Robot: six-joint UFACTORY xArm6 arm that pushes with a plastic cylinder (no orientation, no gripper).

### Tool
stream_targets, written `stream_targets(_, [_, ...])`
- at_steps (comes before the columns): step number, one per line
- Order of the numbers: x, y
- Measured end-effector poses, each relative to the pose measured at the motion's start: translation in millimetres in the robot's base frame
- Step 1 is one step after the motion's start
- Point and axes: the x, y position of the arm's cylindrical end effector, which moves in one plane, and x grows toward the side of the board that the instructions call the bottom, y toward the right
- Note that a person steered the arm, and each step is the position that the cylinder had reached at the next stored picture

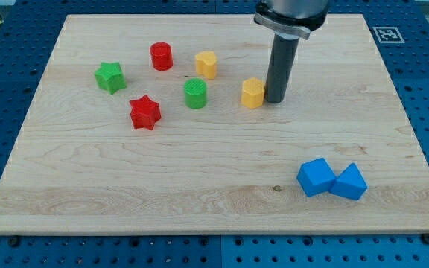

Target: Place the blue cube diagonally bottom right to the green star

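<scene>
While I stand over the wooden board (199,171), which fills most of the view and lies on a blue pegboard table (6,45), my dark rod comes down from the view's top. I have no fingers to clench or release, only this rod, and it grips nothing. My tip (275,100) rests on the board just to the view's right of a yellow block (252,93), touching it or very nearly so; I cannot tell which.

Down near the view's bottom right sit two blue pieces side by side and touching: the blue cube (316,176) on the left and a blue wedge-like block (348,182) on the right. Both are well apart from my tip.

Over on the view's left sits the green star (109,77), far from the blue cube. Below and to its right lies a red star (144,112). A green cylinder (195,94) stands between the red star and the yellow block by my tip. Above it, a red cylinder (161,56) and a second yellow block (205,65) stand near each other toward the view's top.

A small black-and-white marker (387,33) is fixed at the board's top right corner.
</scene>
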Motion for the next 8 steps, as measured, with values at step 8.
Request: stream_targets(8, [206.3, 123.4])
